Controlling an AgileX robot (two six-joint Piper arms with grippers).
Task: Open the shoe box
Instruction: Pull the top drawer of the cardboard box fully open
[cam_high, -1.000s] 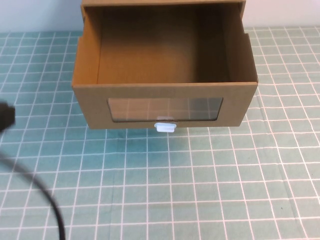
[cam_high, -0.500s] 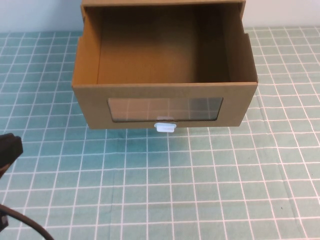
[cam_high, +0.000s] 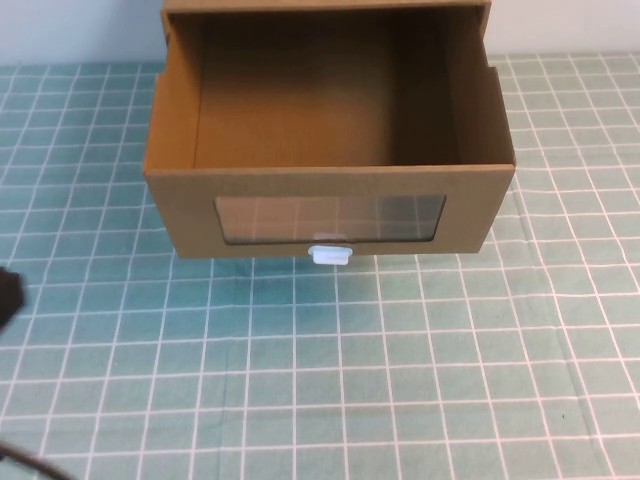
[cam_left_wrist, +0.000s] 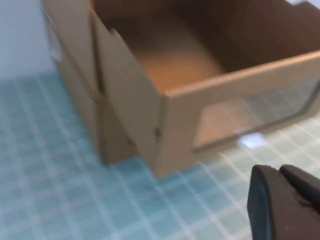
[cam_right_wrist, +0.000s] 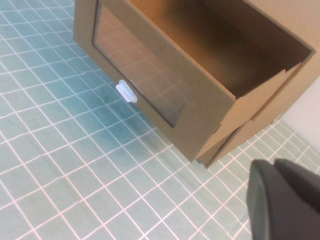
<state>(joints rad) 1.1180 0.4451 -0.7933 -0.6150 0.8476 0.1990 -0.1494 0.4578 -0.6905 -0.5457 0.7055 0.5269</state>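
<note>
The brown cardboard shoe box (cam_high: 330, 180) sits far-centre on the green gridded worktop (cam_high: 400, 380), with its windowed drawer out, so opening looks done. The left gripper (cam_left_wrist: 279, 172) is beside the box's left front corner and the right gripper (cam_right_wrist: 274, 167) is off its right corner. Both have fingers closed and empty. Next, the arms likely only need parking.

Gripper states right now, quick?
Left gripper: closed, empty, at the left edge of the table, clear of the shoe box.
Right gripper: closed, empty, off the shoe box's right side.
</note>
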